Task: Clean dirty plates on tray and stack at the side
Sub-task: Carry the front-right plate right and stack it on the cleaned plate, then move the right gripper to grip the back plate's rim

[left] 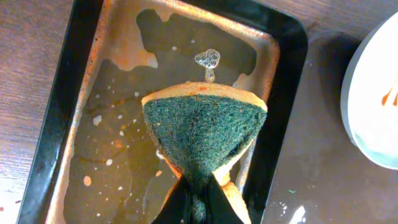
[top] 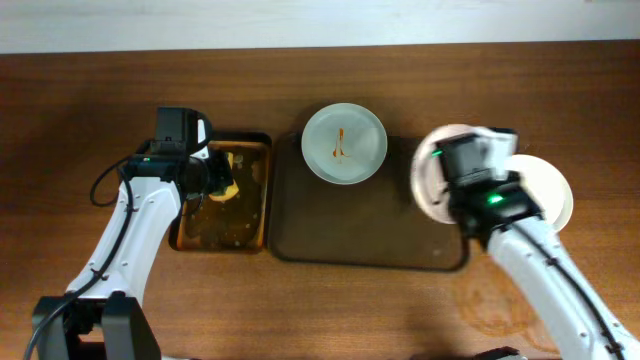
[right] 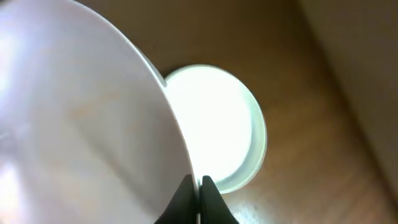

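Right gripper (right: 197, 186) is pinching the rim of the held plate (right: 81, 112), over the right end of the tray (top: 370, 235). 2nd plate (right: 214, 121) is lying on the bare table (right: 311, 93) just beyond. Left gripper (left: 198, 194) is clamping the sponge (left: 202, 127) above the black tray (left: 286, 56). 3rd plate (top: 344, 144), sauce-streaked, is sitting on the tray's far edge.
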`<state>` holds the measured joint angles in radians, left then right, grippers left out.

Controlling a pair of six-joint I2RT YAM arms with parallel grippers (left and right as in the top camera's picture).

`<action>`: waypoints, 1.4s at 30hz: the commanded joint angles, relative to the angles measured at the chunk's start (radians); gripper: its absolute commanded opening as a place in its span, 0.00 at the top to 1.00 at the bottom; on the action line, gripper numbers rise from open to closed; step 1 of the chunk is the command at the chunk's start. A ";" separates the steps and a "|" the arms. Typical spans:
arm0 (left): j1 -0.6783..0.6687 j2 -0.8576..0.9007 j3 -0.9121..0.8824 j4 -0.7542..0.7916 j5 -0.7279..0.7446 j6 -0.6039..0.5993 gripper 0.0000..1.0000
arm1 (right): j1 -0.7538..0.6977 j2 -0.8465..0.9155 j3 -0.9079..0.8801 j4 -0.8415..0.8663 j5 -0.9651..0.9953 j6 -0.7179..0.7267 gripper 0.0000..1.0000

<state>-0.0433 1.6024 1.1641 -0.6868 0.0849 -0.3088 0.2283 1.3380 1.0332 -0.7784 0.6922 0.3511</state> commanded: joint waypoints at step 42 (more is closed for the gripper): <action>0.002 -0.013 0.002 -0.006 -0.003 0.016 1.00 | -0.027 0.388 0.358 0.064 -0.837 -0.126 0.31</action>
<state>-0.0433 1.6024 1.1641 -0.6945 0.0849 -0.3088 0.1791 1.6348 1.3785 -0.7410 -0.1673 0.2020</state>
